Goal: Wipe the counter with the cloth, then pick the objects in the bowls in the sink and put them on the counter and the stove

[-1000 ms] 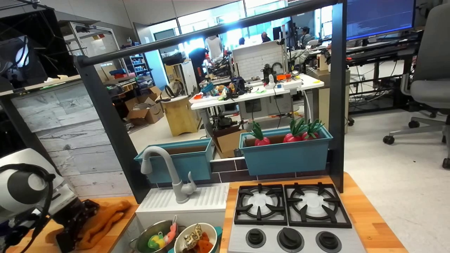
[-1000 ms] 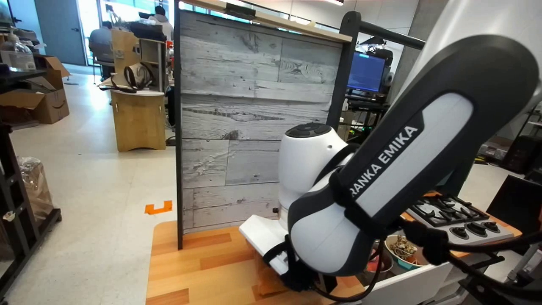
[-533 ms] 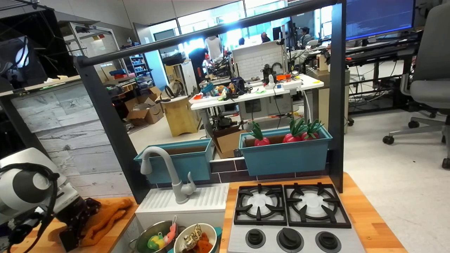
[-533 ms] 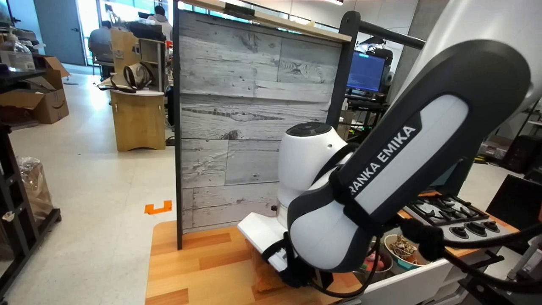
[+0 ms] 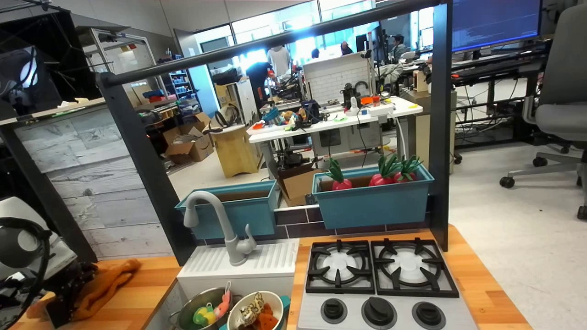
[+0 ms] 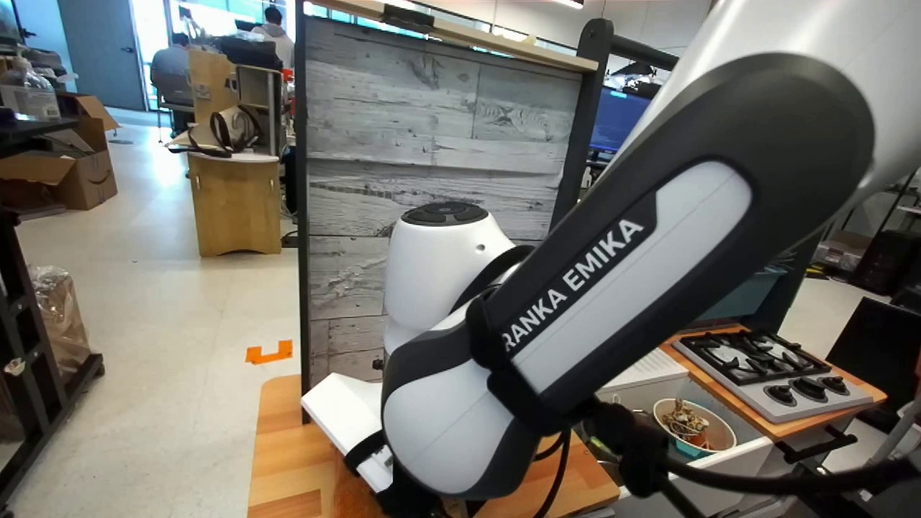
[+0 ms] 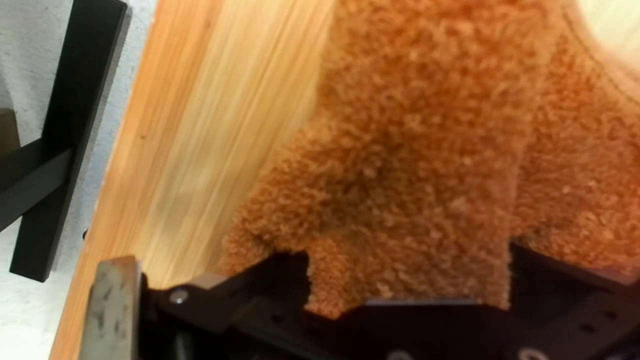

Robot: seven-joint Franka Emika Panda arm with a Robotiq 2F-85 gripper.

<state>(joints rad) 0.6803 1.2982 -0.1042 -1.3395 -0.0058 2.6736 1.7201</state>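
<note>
- One gripper, mine, lower left in an exterior view: jaws spread wide, with nothing pinched.
- Orange cloth, rumpled between my jaws and filling the middle and right of the wrist view.
- Wood-grain counter, beneath the cloth; I judge the wiping under way, not finished.
- Bottom centre, toy objects left to unload: some in a metal bowl, some in a pale bowl, both within the sink.
- Stove, lower right, yet to receive its share, I'd say.

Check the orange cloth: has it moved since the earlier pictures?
Yes. In an exterior view, the orange cloth has shifted toward the picture's left edge, farther from the grey faucet, which stands where it did.
</note>
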